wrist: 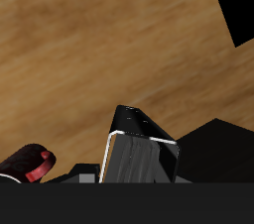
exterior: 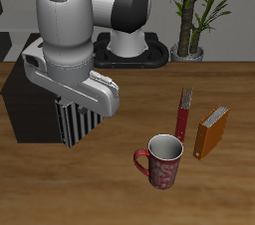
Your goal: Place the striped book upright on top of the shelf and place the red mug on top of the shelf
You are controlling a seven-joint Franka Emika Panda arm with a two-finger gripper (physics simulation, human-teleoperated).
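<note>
My gripper is shut on the striped book, which hangs upright below the hand, just in front of the black shelf at its near corner. The fingers are mostly hidden by the hand and the book. In the wrist view the book shows edge-on below the gripper, with a corner of the shelf beyond it. The red mug stands upright on the table nearer the front edge, handle towards the book, apart from the gripper. It also shows in the wrist view.
A slim red book and an orange book stand upright behind the mug. A potted plant stands at the table's back beside the robot's base. The arm hides much of the shelf's top.
</note>
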